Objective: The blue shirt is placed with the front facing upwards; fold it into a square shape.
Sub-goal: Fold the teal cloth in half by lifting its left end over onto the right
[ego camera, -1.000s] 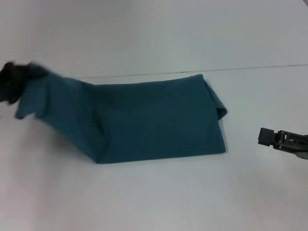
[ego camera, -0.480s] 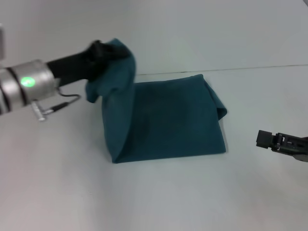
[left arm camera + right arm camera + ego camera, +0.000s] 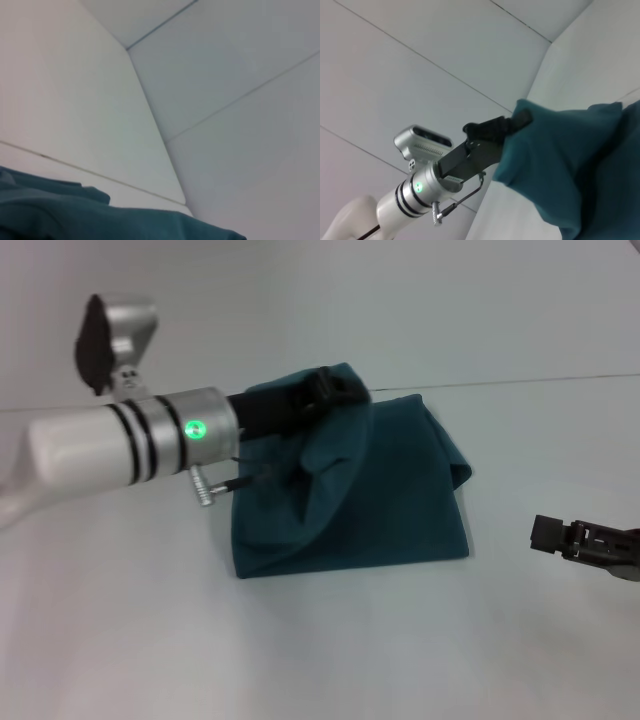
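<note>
Head view shows the left arm reaching across from the left side, its white forearm with black bands and a lit green light angled up toward the middle of the white table [image 3: 330, 660]. The left gripper [image 3: 335, 390] is raised above the cloth, its black fingers [image 3: 325, 387] pinched on a bunched edge of the blue shirt [image 3: 400, 500], which drapes down from the grip in loose folds. The rest of the shirt lies flat on the table as a plain teal, roughly rectangular block near the centre, with no print showing. Right wrist view sees the same grip from the side: the left gripper [image 3: 512, 125] has its dark fingers [image 3: 492, 127] closed over the peak of the lifted cloth [image 3: 570, 165], with the arm sloping down and away behind it. Left wrist view catches only a strip of teal fabric [image 3: 100, 220] against pale wall panels. The right gripper [image 3: 548, 532] hovers low near the right edge, well apart from the shirt; whether its fingers are parted cannot be told.
</note>
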### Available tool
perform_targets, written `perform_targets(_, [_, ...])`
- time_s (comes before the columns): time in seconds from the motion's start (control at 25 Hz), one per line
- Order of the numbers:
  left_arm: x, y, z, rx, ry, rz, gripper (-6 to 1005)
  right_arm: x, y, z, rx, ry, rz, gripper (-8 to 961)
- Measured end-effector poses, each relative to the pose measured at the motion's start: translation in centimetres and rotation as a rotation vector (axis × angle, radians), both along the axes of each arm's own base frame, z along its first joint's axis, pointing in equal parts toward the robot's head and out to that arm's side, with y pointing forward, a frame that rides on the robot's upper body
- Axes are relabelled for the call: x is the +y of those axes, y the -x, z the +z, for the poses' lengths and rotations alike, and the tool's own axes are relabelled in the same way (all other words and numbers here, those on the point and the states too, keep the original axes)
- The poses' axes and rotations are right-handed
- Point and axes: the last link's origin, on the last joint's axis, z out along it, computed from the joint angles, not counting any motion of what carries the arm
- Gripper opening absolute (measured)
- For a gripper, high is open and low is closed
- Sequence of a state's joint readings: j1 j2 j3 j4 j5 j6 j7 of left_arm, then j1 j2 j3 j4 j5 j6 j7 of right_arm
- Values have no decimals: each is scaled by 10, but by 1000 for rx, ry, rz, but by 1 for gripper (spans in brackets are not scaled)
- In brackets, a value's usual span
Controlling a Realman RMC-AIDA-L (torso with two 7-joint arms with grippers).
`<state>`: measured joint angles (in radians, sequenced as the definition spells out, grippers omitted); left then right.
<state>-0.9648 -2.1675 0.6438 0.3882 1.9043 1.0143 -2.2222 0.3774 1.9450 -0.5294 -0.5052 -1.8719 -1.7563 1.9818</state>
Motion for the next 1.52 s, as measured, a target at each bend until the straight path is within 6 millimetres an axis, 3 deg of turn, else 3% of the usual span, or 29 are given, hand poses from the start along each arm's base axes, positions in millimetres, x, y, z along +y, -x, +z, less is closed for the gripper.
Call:
perform_targets(0.44, [8,-14,-17,87,-8,4,70,0,-1,-4,-13,17,-4,673])
perform_targets(0.76, [8,-28,-22,91,5,-38,242,2,0,-6,-21,24,-6,674])
perform_targets(0.92, [6,-28,-16,69,6,-72,396,2,0,-6,-22,23,-7,674])
perform_targets(1.2, [2,-4,8,34,-21,-58,674,3,-1,-5,-29,19,-8,673])
perform_targets(1.44, [-4,41,36,20,-30,63,889,3,-3,-3,-33,16,-10,674])
perform_targets(1.52, [-8,56,40,36,-12,112,885,3,-3,-2,-34,16,-11,674])
